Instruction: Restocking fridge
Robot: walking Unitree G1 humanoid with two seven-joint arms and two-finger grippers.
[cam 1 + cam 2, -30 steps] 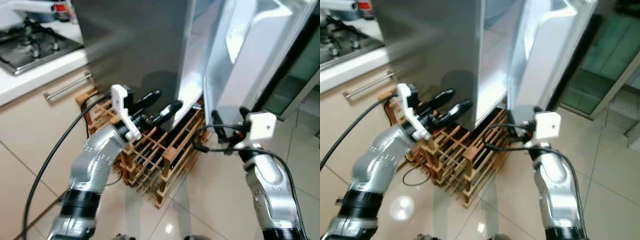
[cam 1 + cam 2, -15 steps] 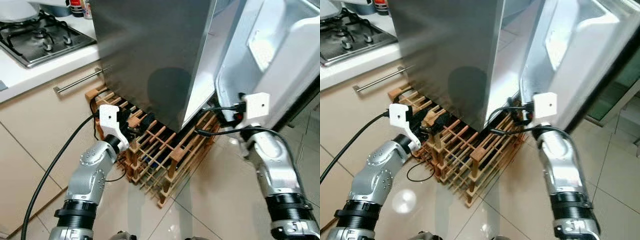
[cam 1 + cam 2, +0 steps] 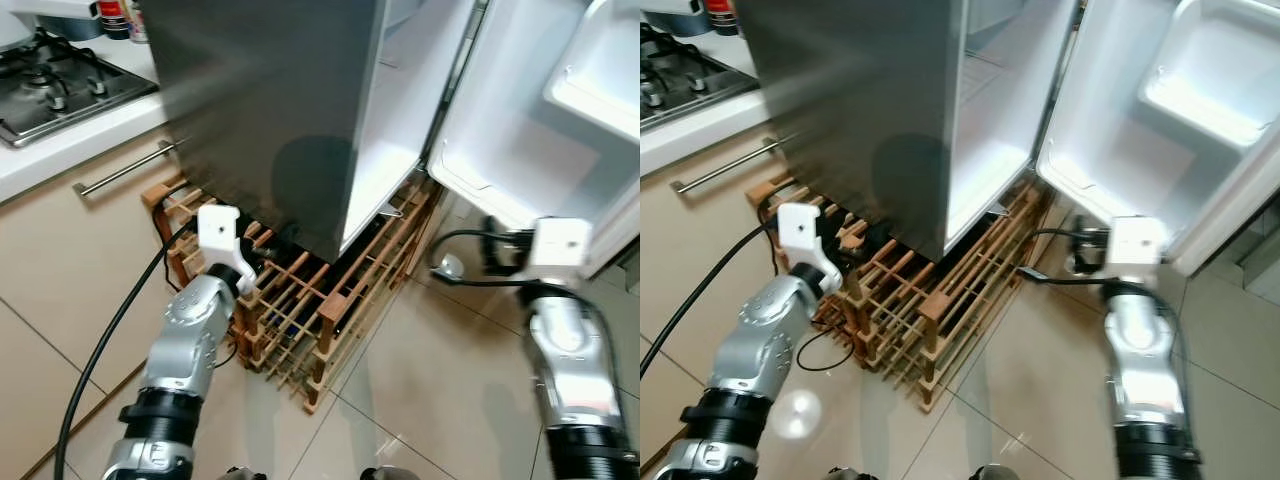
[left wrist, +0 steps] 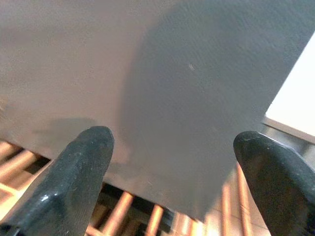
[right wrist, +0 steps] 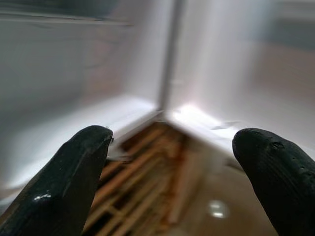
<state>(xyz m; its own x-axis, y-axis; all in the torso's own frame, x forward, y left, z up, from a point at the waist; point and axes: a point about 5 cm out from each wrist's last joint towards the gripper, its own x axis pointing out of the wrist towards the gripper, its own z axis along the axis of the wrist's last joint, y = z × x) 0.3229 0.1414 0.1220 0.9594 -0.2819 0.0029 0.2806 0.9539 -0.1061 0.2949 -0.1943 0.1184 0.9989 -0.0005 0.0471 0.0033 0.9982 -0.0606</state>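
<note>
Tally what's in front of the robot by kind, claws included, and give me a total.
Fridge: 1
Fridge door: 1
Wooden rack: 1
Stove: 1
Drawer handle: 1
Claws: 2, the left claw and the right claw, both open and empty
Total: 7

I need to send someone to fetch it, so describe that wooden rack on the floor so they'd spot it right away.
Find the tall steel fridge with its door swung open beside the kitchen counter. At its foot, on the beige floor tiles, stands the wooden rack, tucked partly under the fridge. It is an open lattice of reddish-brown slats, unlike the smooth cabinets nearby.
</note>
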